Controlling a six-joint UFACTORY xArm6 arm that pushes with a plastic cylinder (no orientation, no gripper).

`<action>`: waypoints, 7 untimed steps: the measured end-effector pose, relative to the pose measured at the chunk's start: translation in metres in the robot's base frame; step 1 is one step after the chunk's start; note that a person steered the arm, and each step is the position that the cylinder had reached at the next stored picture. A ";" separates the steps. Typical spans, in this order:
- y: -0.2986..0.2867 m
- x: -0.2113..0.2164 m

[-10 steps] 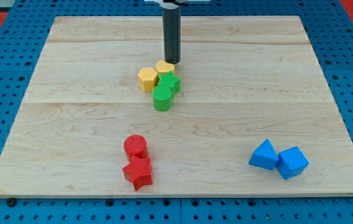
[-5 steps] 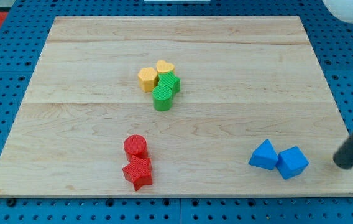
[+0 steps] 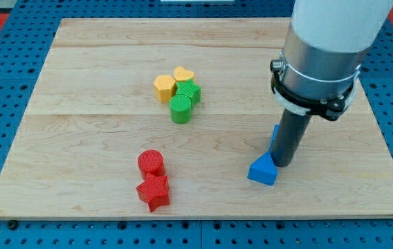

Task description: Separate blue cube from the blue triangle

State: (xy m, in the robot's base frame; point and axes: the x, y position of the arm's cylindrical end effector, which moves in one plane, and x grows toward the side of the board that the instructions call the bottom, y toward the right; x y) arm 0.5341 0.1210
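Note:
My tip (image 3: 284, 164) rests on the wooden board (image 3: 79, 131) at the view's lower right, under the large white and grey arm body. The blue triangle (image 3: 263, 170) lies just left of the tip and touches it. Only a sliver of a second blue block, apparently the blue cube (image 3: 275, 135), shows at the rod's left edge, above the triangle. The rod hides the rest of it, so I cannot tell whether the two blue blocks touch.
A yellow hexagon (image 3: 163, 88), a yellow heart (image 3: 183, 74) and two green blocks (image 3: 189, 90) (image 3: 180, 109) cluster at the board's upper middle. A red cylinder (image 3: 151, 162) and a red star (image 3: 153, 192) sit at lower middle-left.
The rod went from the yellow-green cluster out past the board's right, then came in onto the blue pair. The blue triangle has slid left and the cube has moved up-left behind the rod.

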 end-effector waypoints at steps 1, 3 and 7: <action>0.021 0.000; 0.061 -0.014; -0.094 -0.038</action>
State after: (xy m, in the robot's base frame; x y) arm 0.4957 0.0266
